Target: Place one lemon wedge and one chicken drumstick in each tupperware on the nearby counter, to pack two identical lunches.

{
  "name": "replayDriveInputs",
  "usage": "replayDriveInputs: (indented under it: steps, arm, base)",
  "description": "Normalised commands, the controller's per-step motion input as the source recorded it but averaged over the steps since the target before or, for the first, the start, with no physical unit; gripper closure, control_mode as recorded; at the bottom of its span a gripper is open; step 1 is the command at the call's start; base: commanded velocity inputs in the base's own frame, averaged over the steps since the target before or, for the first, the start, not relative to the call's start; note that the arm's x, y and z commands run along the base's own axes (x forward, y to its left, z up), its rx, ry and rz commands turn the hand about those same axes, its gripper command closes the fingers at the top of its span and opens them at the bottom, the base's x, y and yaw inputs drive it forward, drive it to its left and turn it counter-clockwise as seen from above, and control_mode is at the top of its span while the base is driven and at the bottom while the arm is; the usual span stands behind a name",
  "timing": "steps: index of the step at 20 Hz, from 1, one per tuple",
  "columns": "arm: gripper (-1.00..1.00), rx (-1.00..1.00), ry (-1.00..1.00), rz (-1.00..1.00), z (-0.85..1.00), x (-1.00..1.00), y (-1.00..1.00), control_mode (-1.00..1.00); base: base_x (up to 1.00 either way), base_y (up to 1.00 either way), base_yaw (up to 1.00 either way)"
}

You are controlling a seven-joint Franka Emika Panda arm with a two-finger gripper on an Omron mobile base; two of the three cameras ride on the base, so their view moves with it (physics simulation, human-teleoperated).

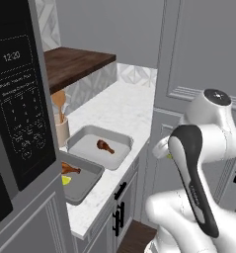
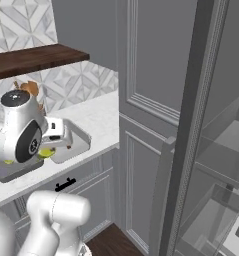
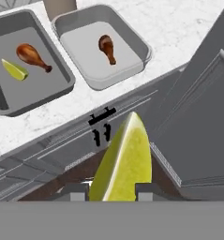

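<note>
My gripper (image 3: 112, 188) is shut on a yellow lemon wedge (image 3: 125, 159), held out in front of the grey cabinets and below the counter's (image 3: 179, 28) edge. In the left base view the gripper (image 1: 162, 148) sits half hidden behind my elbow, with a bit of the wedge (image 1: 169, 156) showing. The lighter tupperware (image 3: 137, 65) holds one chicken drumstick (image 3: 107, 48). The darker tupperware (image 3: 19, 101) to its left holds a drumstick (image 3: 33, 56) and a lemon wedge (image 3: 14, 70). Both tupperware (image 1: 120, 150) (image 1: 87, 185) lie side by side on the white counter (image 1: 119, 108).
A beige utensil cup (image 1: 61, 129) stands behind the trays, next to a black microwave (image 1: 16, 99). A dark wooden shelf (image 1: 75, 62) hangs over the counter's far end. A tall grey panelled cabinet (image 1: 198, 59) rises on the right. Black handles (image 3: 101, 126) stick out below the counter edge.
</note>
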Motion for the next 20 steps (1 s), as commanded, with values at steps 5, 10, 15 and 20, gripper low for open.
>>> replayDriveInputs:
  steps: [5,10,15,20]
  arm:
    - [1.0,-0.02,0.0,0.09,-0.09,1.0,0.46,-1.0]
    - [1.0,-0.07,0.02,0.19,-0.09,1.0,0.72,-1.0]
    - [1.0,-0.2,0.05,0.23,-0.36,1.0,0.72,-1.0]
    - [1.0,-0.19,0.06,0.14,-0.86,0.58,0.34,-1.0]
  base:
    - [0.0,0.0,0.0]
    - [0.0,0.0,0.0]
    - [0.0,0.0,0.0]
    - [0.0,0.0,0.0]
